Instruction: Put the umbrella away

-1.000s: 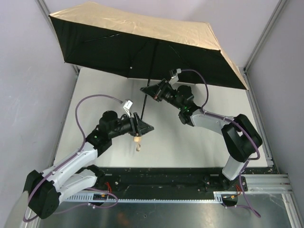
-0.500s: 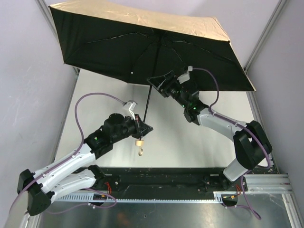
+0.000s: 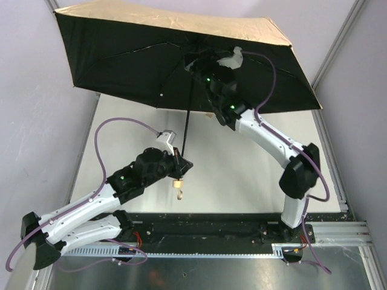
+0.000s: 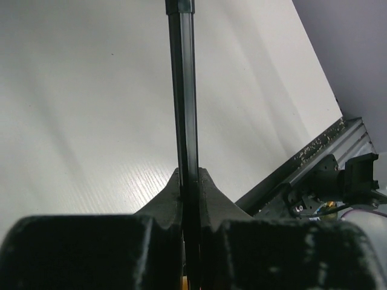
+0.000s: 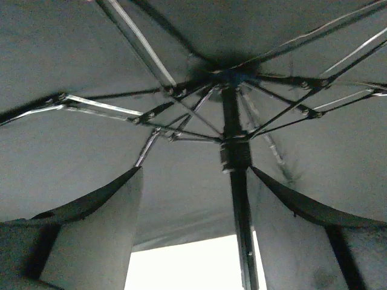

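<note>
Left wrist: left pincer (image 4: 188, 181) clamped on umbrella (image 4: 182, 90) shaft; right pincer (image 5: 195, 232) wide, straddling shaft below runner (image 5: 233, 154). Light, top-heavy, ribs (image 5: 97, 104) fragile; grip runner.

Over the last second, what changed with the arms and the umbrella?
The left gripper closed on the shaft of the umbrella, just above the handle. The right gripper let go of the shaft and climbed to just under the canopy, jaws open around the shaft. The umbrella is open as before.
</note>
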Controlling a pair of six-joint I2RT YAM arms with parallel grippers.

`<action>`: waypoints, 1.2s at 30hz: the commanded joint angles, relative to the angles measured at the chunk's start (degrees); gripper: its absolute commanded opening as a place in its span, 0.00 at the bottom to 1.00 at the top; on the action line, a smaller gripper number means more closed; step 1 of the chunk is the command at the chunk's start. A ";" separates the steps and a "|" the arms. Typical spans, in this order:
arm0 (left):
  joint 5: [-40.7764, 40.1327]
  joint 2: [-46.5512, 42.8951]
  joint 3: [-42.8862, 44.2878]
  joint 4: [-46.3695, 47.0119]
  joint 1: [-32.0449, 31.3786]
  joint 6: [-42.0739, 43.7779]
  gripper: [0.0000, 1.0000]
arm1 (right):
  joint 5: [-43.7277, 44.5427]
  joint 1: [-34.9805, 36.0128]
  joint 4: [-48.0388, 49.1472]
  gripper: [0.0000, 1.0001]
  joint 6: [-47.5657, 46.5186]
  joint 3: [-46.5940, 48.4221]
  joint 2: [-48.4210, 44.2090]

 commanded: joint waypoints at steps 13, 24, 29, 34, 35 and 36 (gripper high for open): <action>-2.70 -3.46 2.79 1.85 -1.35 3.60 0.00 | 1.79 -4.48 -19.34 0.58 0.34 20.19 10.76; -1.90 -3.12 1.75 1.92 -1.34 2.63 0.00 | -1.19 -7.20 -23.87 0.54 1.74 28.80 15.19; -2.71 -3.65 0.63 1.86 -1.35 2.36 0.00 | 1.06 -7.12 -30.19 0.54 2.96 37.96 19.07; -3.64 -3.51 -0.15 1.91 -1.34 2.13 0.00 | 5.56 -6.76 -33.01 0.50 3.47 40.23 19.07; -3.68 -3.44 -0.18 1.92 -1.34 2.12 0.00 | 5.93 -6.81 -33.16 0.38 2.52 40.53 19.03; -3.78 -3.36 -0.20 1.93 -1.34 2.11 0.00 | 5.58 -6.97 -33.36 0.19 1.47 41.08 19.14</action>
